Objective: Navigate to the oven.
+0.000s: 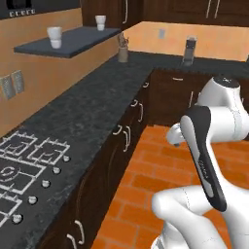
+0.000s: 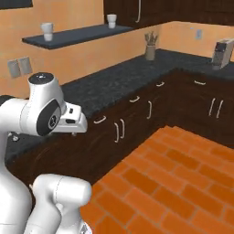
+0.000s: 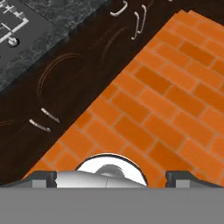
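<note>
Left base view: I see the black cooktop (image 1: 19, 165) with white wire grates and a row of round knobs (image 1: 45, 184), set into the dark speckled countertop (image 1: 92, 107) at lower left. The counter runs away from me and turns right at the far corner. Near that corner stands a utensil holder (image 1: 123, 51), and further right on the far counter a small grey appliance (image 1: 188, 51) whose kind I cannot tell. A dark wall shelf (image 1: 73, 41) carries two white cups, one near its front (image 1: 54, 36) and one at its far end (image 1: 100, 22). Two switch plates (image 1: 12, 83) sit on the orange wall below the shelf.

Right base view: dark wooden base cabinets (image 2: 132, 123) with curved pale handles stand under the counter, above an orange brick floor (image 2: 173, 178).

Hand view: the gripper (image 3: 113, 177) points down at the brick floor just beside the cabinet fronts. Its two dark fingertips (image 3: 43, 177) are spread wide, with nothing between them. A corner of the cooktop shows at upper left.

From these views I cannot tell where the oven stands.
</note>
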